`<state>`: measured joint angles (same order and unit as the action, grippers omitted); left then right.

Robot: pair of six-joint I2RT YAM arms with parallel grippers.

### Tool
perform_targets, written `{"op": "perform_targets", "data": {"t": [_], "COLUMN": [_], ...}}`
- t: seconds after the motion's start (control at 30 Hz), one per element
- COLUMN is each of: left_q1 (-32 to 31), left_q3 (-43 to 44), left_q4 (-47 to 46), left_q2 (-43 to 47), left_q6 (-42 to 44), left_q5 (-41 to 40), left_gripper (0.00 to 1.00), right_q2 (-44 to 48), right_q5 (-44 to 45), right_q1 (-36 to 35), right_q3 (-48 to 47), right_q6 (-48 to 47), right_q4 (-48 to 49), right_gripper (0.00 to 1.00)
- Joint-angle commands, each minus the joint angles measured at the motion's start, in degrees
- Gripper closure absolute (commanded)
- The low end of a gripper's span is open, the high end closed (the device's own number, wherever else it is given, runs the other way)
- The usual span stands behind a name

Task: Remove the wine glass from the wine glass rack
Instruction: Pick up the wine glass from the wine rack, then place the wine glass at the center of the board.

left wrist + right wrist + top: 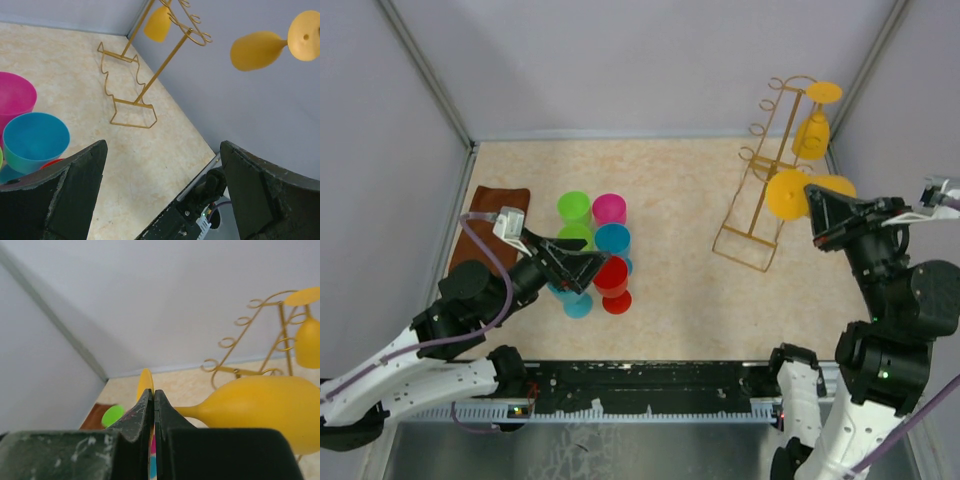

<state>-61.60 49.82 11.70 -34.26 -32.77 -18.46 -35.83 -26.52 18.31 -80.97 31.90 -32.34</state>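
Note:
The golden wire wine glass rack (757, 178) stands at the back right; it also shows in the left wrist view (134, 82). One yellow wine glass (812, 134) hangs upside down near its top. My right gripper (813, 208) is shut on the foot of a second yellow wine glass (786, 193) and holds it sideways in the air just right of the rack. In the right wrist view the jaws (154, 392) pinch the foot and the bowl (260, 410) sticks out to the right. My left gripper (586, 270) is open and empty over the cups.
Coloured plastic cups stand left of centre: green (574, 208), pink (609, 209), blue (612, 238), red (611, 275). A brown cloth (492, 208) lies at the far left. Grey walls close the table in on three sides.

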Motion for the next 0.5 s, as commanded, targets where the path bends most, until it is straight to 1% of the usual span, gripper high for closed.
{"op": "perform_targets", "data": {"t": [0.0, 0.1, 0.13, 0.2, 0.3, 0.37, 0.47], "left_q1": [0.21, 0.2, 0.22, 0.18, 0.17, 0.17, 0.18], "left_q3": [-1.92, -3.82, -4.32, -5.14, -6.0, -6.25, -5.89], "left_q4": [-5.59, -9.25, -10.57, -13.04, -16.62, -18.82, -21.3], "left_q2": [0.6, 0.38, 0.14, -0.37, -1.7, -2.83, -5.66], "left_q6": [1.56, 1.23, 1.08, 0.85, 0.18, -0.04, -0.32], "left_q5": [6.35, 9.82, 11.16, 14.24, 17.9, 20.25, 23.32], "left_gripper": [0.01, 0.01, 0.01, 0.01, 0.01, 0.01, 0.01], "right_q2": [3.35, 6.75, 7.24, 7.38, 7.38, 7.4, 7.38], "right_q5": [-18.1, -25.35, -29.18, -32.78, -34.49, -37.38, -39.8], "right_q1": [-0.95, -1.32, -1.53, -2.05, -3.21, -4.29, -6.0], "right_q3": [-0.35, 3.87, 5.78, 8.16, 10.33, 13.73, 17.16], "right_q6": [2.25, 9.33, 11.73, 15.08, 13.42, 14.92, 13.31], "right_q4": [-5.54, 1.94, 4.72, 9.1, 8.57, 11.6, 11.99], "right_gripper": [1.0, 1.0, 1.0, 1.0, 1.0, 1.0, 1.0]}}
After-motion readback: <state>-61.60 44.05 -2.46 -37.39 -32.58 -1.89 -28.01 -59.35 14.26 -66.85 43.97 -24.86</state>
